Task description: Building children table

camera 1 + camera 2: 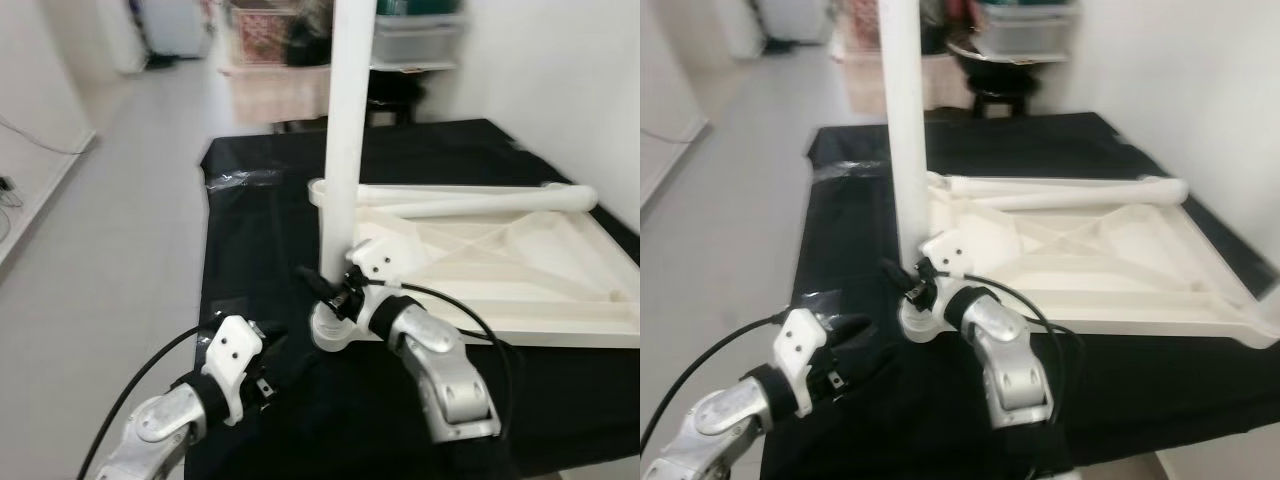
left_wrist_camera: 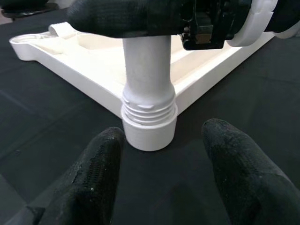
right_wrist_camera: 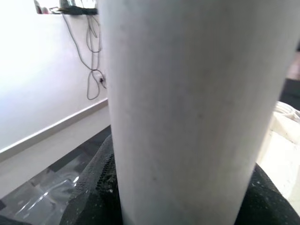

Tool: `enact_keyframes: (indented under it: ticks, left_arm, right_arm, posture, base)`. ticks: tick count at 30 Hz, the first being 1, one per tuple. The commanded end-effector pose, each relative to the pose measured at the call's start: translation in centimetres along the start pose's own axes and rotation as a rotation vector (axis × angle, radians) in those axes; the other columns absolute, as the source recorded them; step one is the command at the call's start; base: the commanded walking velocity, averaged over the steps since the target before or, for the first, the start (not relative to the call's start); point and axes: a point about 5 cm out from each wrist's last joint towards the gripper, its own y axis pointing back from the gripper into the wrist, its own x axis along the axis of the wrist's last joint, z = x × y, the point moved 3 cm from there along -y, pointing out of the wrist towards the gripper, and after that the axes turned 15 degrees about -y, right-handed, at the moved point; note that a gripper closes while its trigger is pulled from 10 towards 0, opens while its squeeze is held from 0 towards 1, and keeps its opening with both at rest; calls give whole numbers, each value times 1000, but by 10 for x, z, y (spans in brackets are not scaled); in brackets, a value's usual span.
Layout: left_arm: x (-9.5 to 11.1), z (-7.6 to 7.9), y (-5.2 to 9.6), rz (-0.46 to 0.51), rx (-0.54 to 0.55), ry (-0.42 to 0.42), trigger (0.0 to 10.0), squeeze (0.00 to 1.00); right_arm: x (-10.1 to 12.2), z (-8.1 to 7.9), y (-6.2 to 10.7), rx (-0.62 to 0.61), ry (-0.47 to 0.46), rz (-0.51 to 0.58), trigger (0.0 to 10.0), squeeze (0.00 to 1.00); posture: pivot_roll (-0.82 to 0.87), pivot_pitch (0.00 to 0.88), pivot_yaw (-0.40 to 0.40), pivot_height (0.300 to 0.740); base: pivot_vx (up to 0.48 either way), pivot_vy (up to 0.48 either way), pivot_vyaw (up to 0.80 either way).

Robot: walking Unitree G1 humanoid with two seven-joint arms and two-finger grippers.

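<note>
Upright white table leg (image 1: 348, 130), centre frame, threaded foot in corner socket of upturned tabletop (image 1: 500, 260) on black-draped counter (image 1: 260, 200); right hand (image 1: 335, 295) clamped low on shaft, left hand (image 2: 159, 183) spread wide nearby; probably light, rigid, slick plastic, best gripped just above threads.

The two eye views look forward and down from the head onto the black-covered bench (image 1: 260, 220), both taking in the upright leg (image 1: 345, 150) and the tabletop (image 1: 520, 260). The left wrist view sits low and close, facing the leg's threaded foot (image 2: 149, 126). The right wrist view is pressed right against the leg's shaft.
</note>
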Motion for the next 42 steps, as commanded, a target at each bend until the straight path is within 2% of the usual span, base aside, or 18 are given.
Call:
enact_keyframes:
  ticks: [1, 4, 5, 6, 7, 9, 10, 14, 15, 16, 17, 25, 26, 27, 28, 29, 38, 42]
  left_arm:
    - [-5, -2, 0, -22, -23, 0, 10000, 0]
    - [-5, -4, -1, -21, -4, -1, 10000, 0]
    - [-5, -5, -1, -21, 4, -2, 10000, 0]
    - [-4, -5, -1, -21, 9, -3, 10000, 0]
    - [-5, -6, -1, -22, 10, -3, 10000, 0]
    - [-5, -6, -2, -23, 9, -3, 10000, 0]
    - [-5, -5, -2, -24, 8, -4, 10000, 0]
    - [-5, -5, -3, -26, 4, -3, 10000, 0]
    - [-5, -5, -3, -26, 3, -3, 10000, 0]
    - [-5, -5, -3, -25, 2, -2, 10000, 0]
    - [-4, -4, -4, -25, -1, -4, 10000, 0]
    - [-2, 2, 2, -25, -3, -10, 10000, 0]
    - [-3, 7, 6, -34, -1, -4, 10000, 0]
    - [-3, 7, 6, -34, -1, -4, 10000, 0]
    - [-4, 9, 9, -39, 4, 3, 10000, 0]
    - [-6, 13, 13, -48, 7, 9, 10000, 0]
    - [-11, 25, 24, -67, 35, 27, 10000, 0]
    - [-10, 29, 28, -65, 26, 42, 10000, 0]
  right_arm:
    - [-25, 10, 0, -21, -42, -122, 0, 0]
    - [-25, 9, -1, -9, -30, -136, 431, 0]
    - [-25, 9, -1, -8, -53, -136, 5373, 0]
    - [-24, 9, 0, -18, -71, -133, 5373, 0]
    - [-20, 9, 0, 2, -96, -117, 10000, 784]
    - [-15, 6, 1, 9, -117, -97, 10000, 784]
    - [-11, 2, 0, 65, -121, -94, 10000, 1000]
    - [4, -7, 0, 262, -72, -94, 10000, 1000]
    - [7, -6, 0, 324, -37, -106, 10000, 314]
    - [10, -5, 1, 365, -11, -115, 10000, 314]
    - [18, -1, 2, 504, 40, -145, 10000, 0]
    - [25, 5, 4, 680, 61, -230, 10000, 0]
    - [26, 6, 4, 703, 46, -237, 9137, 0]
    - [26, 6, 4, 703, 46, -237, 9137, 0]
    - [26, 6, 5, 717, 39, -237, 2196, 0]
    - [24, 5, 7, 729, 32, -244, 0, 0]
    - [0, 0, 29, 696, 40, -263, 0, 0]
    - [-15, -3, 34, 459, 19, -229, 0, 0]
  posture:
    - [-8, 84, -20, 740]
    - [-9, 85, -21, 740]
    - [-9, 85, -21, 740]
    - [-9, 85, -21, 740]
    - [-3, 82, -23, 740]
    - [-2, 82, -23, 740]
    - [-1, 80, -24, 740]
    - [1, 80, -24, 740]
    - [2, 79, -26, 740]
    - [2, 79, -26, 740]
    - [10, 82, -31, 740]
    - [39, 99, -30, 740]
    - [49, 100, -30, 740]
    - [49, 100, -30, 740]
    - [53, 102, -26, 740]
    - [60, 102, -23, 740]
    - [55, 117, -19, 740]
    - [24, 136, -3, 740]
  base:
    - [0, 0, 0]
    - [0, 0, 0]
    - [0, 0, 0]
    - [0, 0, 0]
    - [0, 0, 0]
    - [0, 0, 0]
    - [0, 0, 0]
    - [0, 0, 0]
    - [0, 0, 0]
    - [0, 0, 0]
    - [0, 0, 0]
    - [0, 0, 0]
    - [0, 0, 0]
    - [0, 0, 0]
    - [0, 0, 0]
    - [0, 0, 0]
    - [0, 0, 0]
    - [0, 0, 0]
